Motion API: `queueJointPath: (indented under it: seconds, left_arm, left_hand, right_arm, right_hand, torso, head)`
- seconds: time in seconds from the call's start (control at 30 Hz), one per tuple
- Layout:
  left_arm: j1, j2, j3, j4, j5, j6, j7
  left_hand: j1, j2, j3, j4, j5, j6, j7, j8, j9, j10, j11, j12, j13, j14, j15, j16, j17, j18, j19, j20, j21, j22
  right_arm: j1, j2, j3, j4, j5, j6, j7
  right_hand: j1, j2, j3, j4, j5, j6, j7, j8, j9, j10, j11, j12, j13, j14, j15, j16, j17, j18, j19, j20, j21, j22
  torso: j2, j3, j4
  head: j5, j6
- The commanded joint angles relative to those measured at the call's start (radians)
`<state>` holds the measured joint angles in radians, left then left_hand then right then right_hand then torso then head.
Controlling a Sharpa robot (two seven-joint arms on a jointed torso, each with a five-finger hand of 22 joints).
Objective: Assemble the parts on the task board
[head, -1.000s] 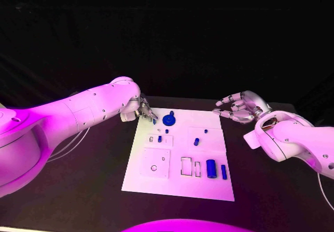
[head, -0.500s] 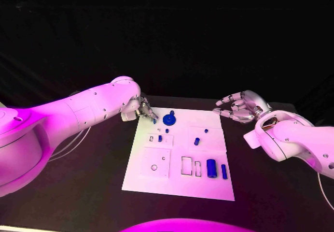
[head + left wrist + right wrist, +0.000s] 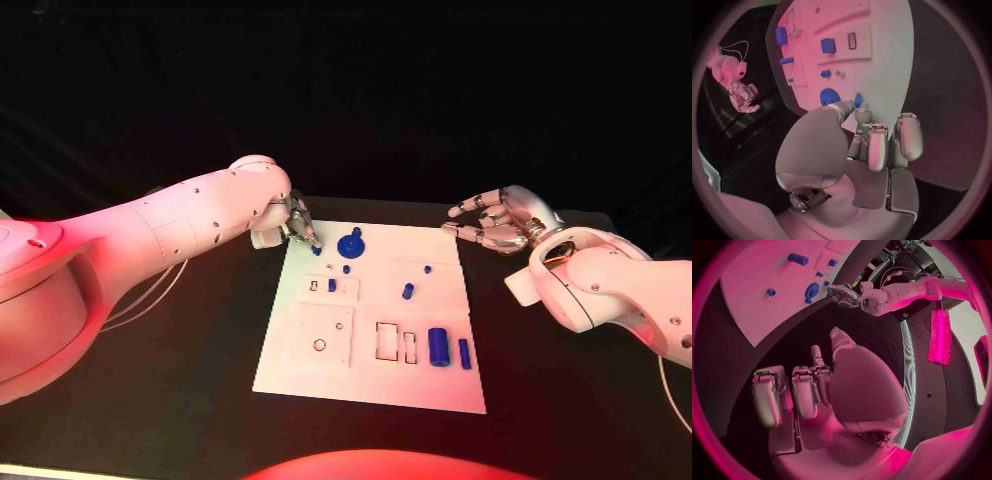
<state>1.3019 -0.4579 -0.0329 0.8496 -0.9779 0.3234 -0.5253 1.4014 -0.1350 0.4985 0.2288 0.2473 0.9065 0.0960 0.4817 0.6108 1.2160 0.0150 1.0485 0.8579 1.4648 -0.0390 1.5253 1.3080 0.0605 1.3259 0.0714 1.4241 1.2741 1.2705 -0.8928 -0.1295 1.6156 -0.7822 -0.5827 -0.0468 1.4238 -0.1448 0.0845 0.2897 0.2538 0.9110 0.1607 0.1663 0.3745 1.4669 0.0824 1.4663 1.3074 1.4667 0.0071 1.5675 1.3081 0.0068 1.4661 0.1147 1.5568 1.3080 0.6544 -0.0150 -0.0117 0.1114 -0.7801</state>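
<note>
Black counter (image 3: 173,400) runs under everything, and the white task board (image 3: 368,385) lies flat in the middle of it.

At the near edge of the board, toward the right corner, a fat blue peg (image 3: 437,347) and a thin blue peg (image 3: 464,354) lie side by side. They look small, hard and light. They are smooth and round, so they may roll or slip. I think a soft pinch around the middle would work best.

Further up the board, a short blue piece (image 3: 407,291) lies near the middle and a tiny blue piece (image 3: 330,285) sits left of it.

Near the far left corner stands a round blue disc (image 3: 351,245) with a little stem on top. It looks stiff and light. The stem looks like the best place to take it.

The left hand (image 3: 296,222) is at that far left corner, just beside the disc. In the left wrist view its fingers (image 3: 870,145) are curled close together, and a small blue part (image 3: 857,99) shows right at the tips. I cannot tell if the hand pinches it or only touches it.

The right hand (image 3: 498,222) hangs off the far right corner of the board, well apart from the parts. Its fingers (image 3: 804,392) are loosely curved and apart, with nothing in them.
</note>
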Motion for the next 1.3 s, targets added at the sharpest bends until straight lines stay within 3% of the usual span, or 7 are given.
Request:
queueJointPath:
  seconds: [0.03, 0.3, 0.43, 0.53, 0.87, 1.13, 1.3]
  left_arm:
    - [-0.003, -0.001, -0.001, 0.005, -0.001, 0.027, 0.006]
    - [-0.003, -0.007, -0.001, 0.01, -0.004, 0.004, 0.002]
    - [-0.003, -0.016, -0.001, 0.019, 0.002, -0.028, 0.004]
    - [-0.003, -0.036, -0.001, 0.045, 0.021, -0.057, 0.004]
    - [0.004, -0.141, 0.0, 0.224, 0.041, -0.155, 0.007]
    - [0.006, -0.223, -0.002, 0.373, 0.051, -0.213, -0.002]
    - [0.004, -0.259, -0.013, 0.436, 0.062, -0.238, -0.012]
  left_hand:
    - [-0.013, -0.025, 0.185, -0.097, 0.016, 0.009, 0.012, 0.007, 0.021, 0.012, 0.009, -0.012, -0.007, 0.08, 0.005, 0.006, 0.196, 0.01, 0.006, 0.006, 0.009, 0.006]
    - [-0.072, -0.051, 0.277, -0.157, 0.056, 0.026, 0.006, 0.01, 0.033, 0.029, 0.006, -0.008, 0.001, 0.085, 0.002, 0.013, 0.208, 0.007, 0.019, 0.005, 0.02, 0.025]
    - [-0.104, -0.069, 0.305, -0.181, 0.124, 0.041, 0.0, 0.018, 0.044, 0.043, -0.001, -0.002, 0.01, 0.09, -0.003, 0.02, 0.219, 0.004, 0.031, 0.0, 0.029, 0.041]
    - [-0.132, -0.092, 0.32, -0.203, 0.207, 0.061, -0.01, 0.03, 0.059, 0.07, -0.009, 0.017, 0.037, 0.097, -0.011, 0.03, 0.236, -0.002, 0.054, -0.007, 0.044, 0.068]
    - [-0.163, -0.115, 0.329, -0.227, 0.301, 0.084, -0.022, 0.039, 0.079, 0.108, -0.021, 0.043, 0.076, 0.099, -0.022, 0.033, 0.242, -0.012, 0.088, -0.019, 0.065, 0.109]
    - [-0.176, -0.123, 0.332, -0.233, 0.336, 0.096, -0.028, 0.042, 0.085, 0.127, -0.027, 0.059, 0.099, 0.097, -0.028, 0.028, 0.233, -0.014, 0.096, -0.024, 0.07, 0.119]
    - [-0.182, -0.125, 0.333, -0.236, 0.349, 0.1, -0.03, 0.043, 0.088, 0.134, -0.029, 0.065, 0.107, 0.096, -0.03, 0.027, 0.232, -0.014, 0.096, -0.026, 0.07, 0.118]
  right_arm:
    - [-0.001, 0.0, 0.0, 0.001, -0.005, 0.005, 0.009]
    - [-0.001, 0.001, 0.0, 0.0, -0.005, 0.005, 0.009]
    - [-0.001, 0.002, 0.0, -0.001, -0.005, 0.005, 0.01]
    - [-0.001, 0.001, 0.0, -0.001, -0.005, 0.005, 0.01]
    - [-0.001, -0.004, 0.0, 0.0, -0.005, 0.003, 0.01]
    - [-0.001, -0.01, 0.0, 0.001, -0.005, 0.002, 0.009]
    - [-0.001, -0.013, 0.0, 0.001, -0.005, 0.002, 0.009]
  right_hand:
    - [-0.009, -0.001, 0.006, -0.001, 0.004, -0.009, 0.0, 0.006, -0.001, 0.021, -0.005, -0.001, 0.183, 0.101, -0.002, -0.002, 0.249, -0.003, 0.097, -0.006, -0.002, 0.253]
    - [-0.009, -0.001, 0.006, -0.001, 0.004, -0.009, 0.0, 0.006, -0.001, 0.021, -0.005, -0.001, 0.183, 0.101, -0.002, -0.002, 0.249, -0.003, 0.097, -0.006, -0.002, 0.253]
    - [-0.009, -0.001, 0.006, -0.001, 0.004, -0.009, 0.0, 0.006, -0.001, 0.021, -0.005, -0.001, 0.183, 0.101, -0.002, -0.002, 0.249, -0.003, 0.097, -0.006, -0.002, 0.253]
    - [-0.009, -0.001, 0.006, -0.001, 0.004, -0.009, 0.0, 0.006, -0.001, 0.021, -0.005, -0.001, 0.183, 0.101, -0.002, -0.002, 0.249, -0.003, 0.097, -0.006, -0.002, 0.253]
    - [-0.009, -0.001, 0.008, -0.001, 0.005, -0.009, 0.0, 0.007, -0.001, 0.02, -0.005, -0.002, 0.183, 0.1, -0.003, -0.003, 0.247, -0.002, 0.096, -0.006, -0.004, 0.252]
    - [-0.009, -0.001, 0.008, -0.001, 0.005, -0.009, 0.0, 0.007, -0.001, 0.02, -0.005, -0.002, 0.183, 0.1, -0.003, -0.003, 0.247, -0.002, 0.096, -0.006, -0.004, 0.252]
    - [-0.009, -0.001, 0.008, -0.001, 0.005, -0.009, 0.0, 0.007, -0.001, 0.02, -0.005, -0.002, 0.183, 0.1, -0.003, -0.003, 0.247, -0.002, 0.096, -0.006, -0.004, 0.252]
  torso:
    - [0.0, -0.0002, 0.0004]
    - [-0.001, 0.0001, 0.0008]
    - [-0.001, 0.0002, 0.0006]
    - [-0.002, -0.0002, 0.0013]
    - [-0.007, 0.0029, 0.0065]
    - [-0.01, 0.0036, 0.008]
    - [-0.01, 0.0038, 0.0096]
  head:
    - [0.0, -0.002]
    - [0.003, -0.002]
    - [0.006, -0.002]
    - [0.008, -0.001]
    - [0.015, -0.004]
    - [0.02, -0.005]
    - [0.021, -0.007]
